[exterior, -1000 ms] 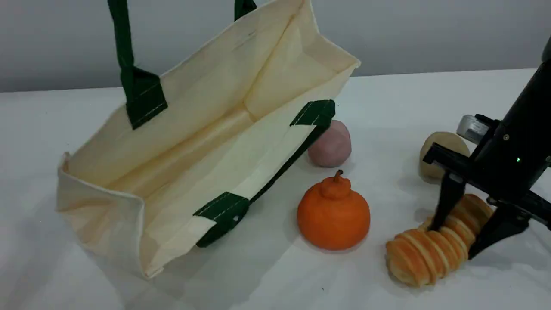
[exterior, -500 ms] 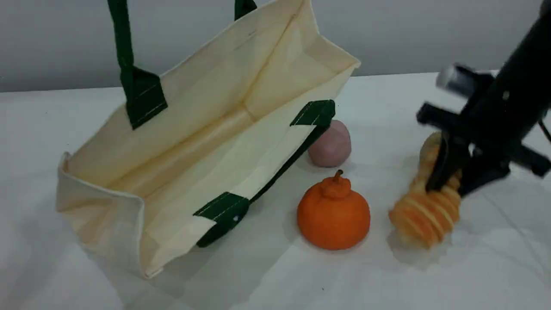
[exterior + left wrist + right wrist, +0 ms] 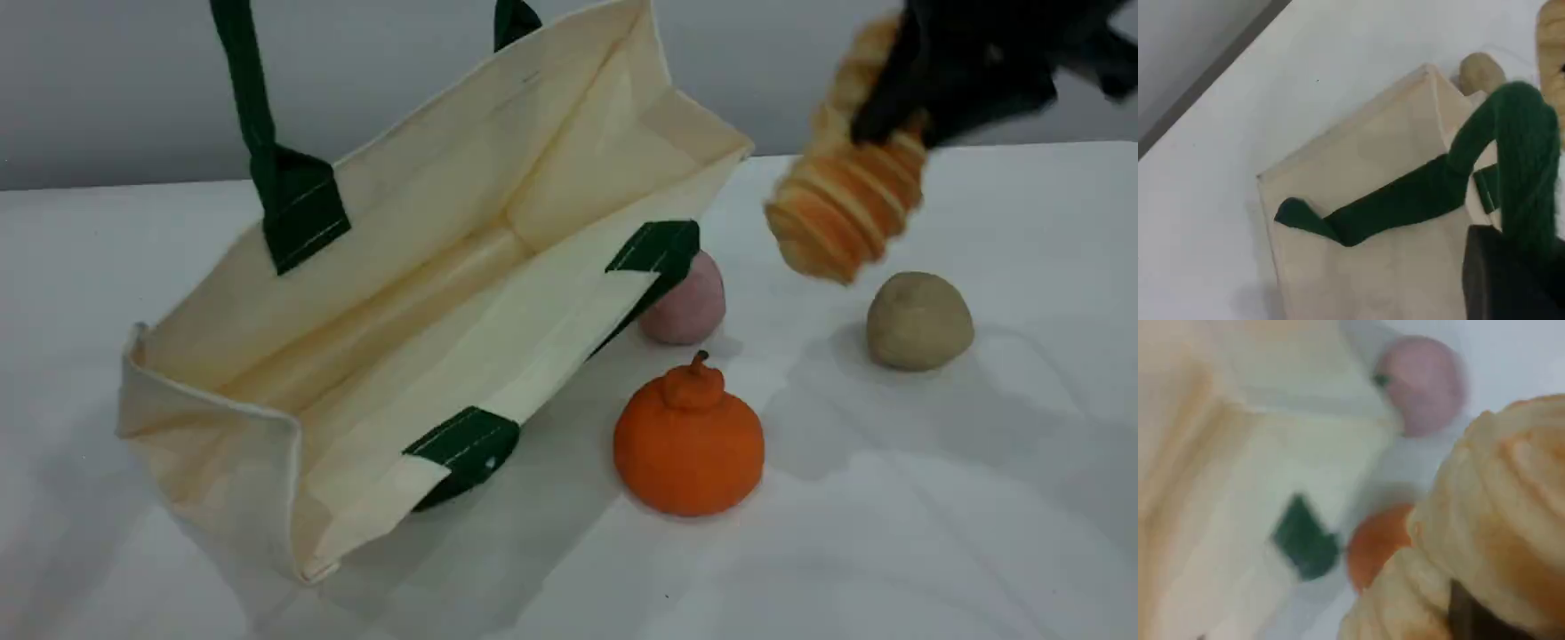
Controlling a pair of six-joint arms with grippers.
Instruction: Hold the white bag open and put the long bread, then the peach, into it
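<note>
Bread status: we are gripping the long bread (image 3: pixel 840 209) in the right gripper (image 3: pixel 956 84), jaws clamped narrow around its upper part; loaf is hanging clear of the table (image 3: pixel 978 533), tilted, lower end pointing down-left, above and between the peach (image 3: pixel 685 302) and the beige lump (image 3: pixel 918 320); gripper and loaf are motion-blurred in the scene view; in the right wrist view we are seeing the ridged crust filling the lower right, one dark fingertip (image 3: pixel 1471 620) pressed into it, the pink peach and the orange fruit (image 3: pixel 1375 543) blurred below.

Left side: we are holding the white bag (image 3: pixel 444 293) by one green strap handle (image 3: pixel 1511 160); the left gripper (image 3: pixel 1501 280) is showing only as a dark block at the bottom edge of its wrist view, with the strap looping down into it; jaws themselves are hidden, but we are reading them as nearly closed on the strap; in the scene view that strap is running taut up out of the top edge, lifting the far wall of the bag so the mouth is gaping toward the camera; near wall is sagging onto the table.

Peach is sitting on the table, touching the bag's right green rim patch (image 3: pixel 653 249); orange fruit with stem knob is sitting just in front of the peach, near the bag; beige lump is well right of both.
</note>
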